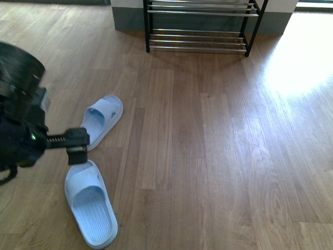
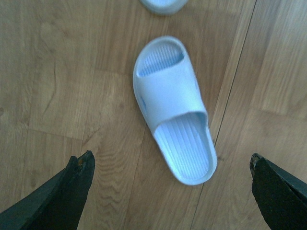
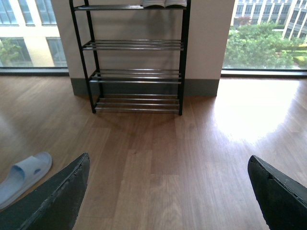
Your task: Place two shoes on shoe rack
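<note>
Two pale blue slide shoes lie on the wooden floor at the left of the front view, one farther and one nearer. My left gripper hangs above the gap between them. In the left wrist view it is open wide above one shoe, not touching it, and the edge of the other shoe shows beyond. The shoe rack stands against the far wall. My right gripper is open and empty, facing the shoe rack, with one shoe off to its side.
White shoes sit on the rack's top tier. A grey skirting and white wall stand behind the rack, with windows on both sides. Sunlight glares on the floor at the right.
</note>
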Motion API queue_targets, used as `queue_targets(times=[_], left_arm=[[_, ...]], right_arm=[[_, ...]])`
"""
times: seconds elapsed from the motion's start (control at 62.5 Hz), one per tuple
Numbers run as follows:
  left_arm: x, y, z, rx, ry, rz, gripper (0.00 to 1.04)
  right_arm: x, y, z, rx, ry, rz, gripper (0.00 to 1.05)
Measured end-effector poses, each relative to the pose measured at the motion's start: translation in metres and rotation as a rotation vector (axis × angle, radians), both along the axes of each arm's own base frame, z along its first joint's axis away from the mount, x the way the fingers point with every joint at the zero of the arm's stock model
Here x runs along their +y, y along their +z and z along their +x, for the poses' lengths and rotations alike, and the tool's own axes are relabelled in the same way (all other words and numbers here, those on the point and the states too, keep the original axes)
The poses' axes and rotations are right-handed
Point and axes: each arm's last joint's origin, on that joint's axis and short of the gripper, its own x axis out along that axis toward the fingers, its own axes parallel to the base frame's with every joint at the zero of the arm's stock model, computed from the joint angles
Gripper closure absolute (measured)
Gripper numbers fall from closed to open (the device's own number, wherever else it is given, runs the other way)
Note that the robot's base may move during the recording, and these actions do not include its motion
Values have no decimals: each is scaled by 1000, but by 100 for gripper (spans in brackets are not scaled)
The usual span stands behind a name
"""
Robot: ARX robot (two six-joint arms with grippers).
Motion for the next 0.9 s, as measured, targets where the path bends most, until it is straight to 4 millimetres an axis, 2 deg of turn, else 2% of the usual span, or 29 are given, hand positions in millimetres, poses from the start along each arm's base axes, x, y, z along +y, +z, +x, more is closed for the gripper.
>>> queue_targets(times=[0.096, 0.32, 0.368, 0.448, 0.576, 0.64, 0.896], left_arm=[[1, 9, 0, -30, 0, 23, 9], [-2, -4, -7, 4, -9, 60, 9], [-3, -12, -4, 20, -7, 72, 9], [-3, -43, 0, 82, -2, 140, 9], [-1, -79, -1, 161, -5, 181, 9], [-1, -90, -1, 192, -12, 182, 9], [-3, -113, 7, 212, -40, 247, 9]], right_arm=[[0, 0, 0, 0, 0, 0, 9], [0, 0, 0, 0, 0, 0, 9], [0, 0, 0, 0, 0, 0, 9], [0, 0, 0, 0, 0, 0, 9], [0, 0, 0, 0, 0, 0, 9], [0, 0, 0, 0, 0, 0, 9], [0, 0, 0, 0, 0, 0, 9]])
